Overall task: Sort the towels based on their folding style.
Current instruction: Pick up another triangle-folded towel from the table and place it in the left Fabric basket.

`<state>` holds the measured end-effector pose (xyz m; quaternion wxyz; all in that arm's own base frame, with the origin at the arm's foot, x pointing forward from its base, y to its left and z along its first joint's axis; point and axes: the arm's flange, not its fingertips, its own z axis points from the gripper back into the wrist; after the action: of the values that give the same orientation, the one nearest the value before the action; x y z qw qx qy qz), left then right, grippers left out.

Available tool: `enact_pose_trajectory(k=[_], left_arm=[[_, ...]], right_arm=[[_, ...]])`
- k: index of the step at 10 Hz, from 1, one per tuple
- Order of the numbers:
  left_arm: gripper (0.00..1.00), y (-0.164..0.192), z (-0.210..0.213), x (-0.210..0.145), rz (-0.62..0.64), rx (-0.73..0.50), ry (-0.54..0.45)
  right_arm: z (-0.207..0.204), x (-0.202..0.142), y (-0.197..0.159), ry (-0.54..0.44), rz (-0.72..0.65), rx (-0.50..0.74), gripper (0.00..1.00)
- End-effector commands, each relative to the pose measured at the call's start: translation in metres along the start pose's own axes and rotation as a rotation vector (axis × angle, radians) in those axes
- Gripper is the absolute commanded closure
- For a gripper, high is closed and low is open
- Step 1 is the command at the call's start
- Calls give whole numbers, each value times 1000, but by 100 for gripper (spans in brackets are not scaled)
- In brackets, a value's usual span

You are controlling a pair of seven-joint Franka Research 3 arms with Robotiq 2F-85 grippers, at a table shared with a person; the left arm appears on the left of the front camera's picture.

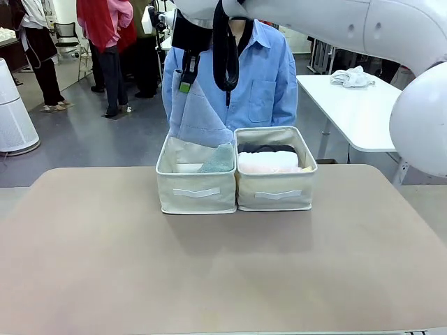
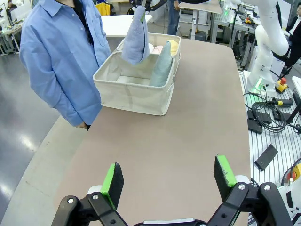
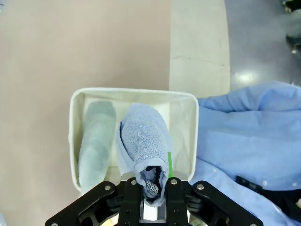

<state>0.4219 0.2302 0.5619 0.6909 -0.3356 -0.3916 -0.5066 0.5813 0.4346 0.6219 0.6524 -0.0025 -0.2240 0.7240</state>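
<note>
While hanging above the left bin (image 1: 196, 192), right end effector (image 1: 186, 82) clamped on tip of lavender-blue cone towel (image 1: 199, 115), cone dangling over bin opening, not touching it. Pale green cone towel (image 1: 218, 160) leaning inside left bin at right wall. Right bin (image 1: 274, 190) holding white roll (image 1: 268, 161), dark roll behind. Left end effector (image 2: 168, 181) spread wide, empty, high over near counter (image 1: 223, 272). Person in blue shirt (image 1: 262, 80) standing at far side.
</note>
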Motion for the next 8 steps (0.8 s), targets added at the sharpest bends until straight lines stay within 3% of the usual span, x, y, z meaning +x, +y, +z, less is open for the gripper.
enact_pose_trajectory(k=[1,8], left_arm=[[0,-2,1,1,-3,2,-14],[0,-2,1,1,-3,2,-14]], right_arm=[[-8,14,-22,8,9,19,84],[-61,13,-20,56,4,136,84]])
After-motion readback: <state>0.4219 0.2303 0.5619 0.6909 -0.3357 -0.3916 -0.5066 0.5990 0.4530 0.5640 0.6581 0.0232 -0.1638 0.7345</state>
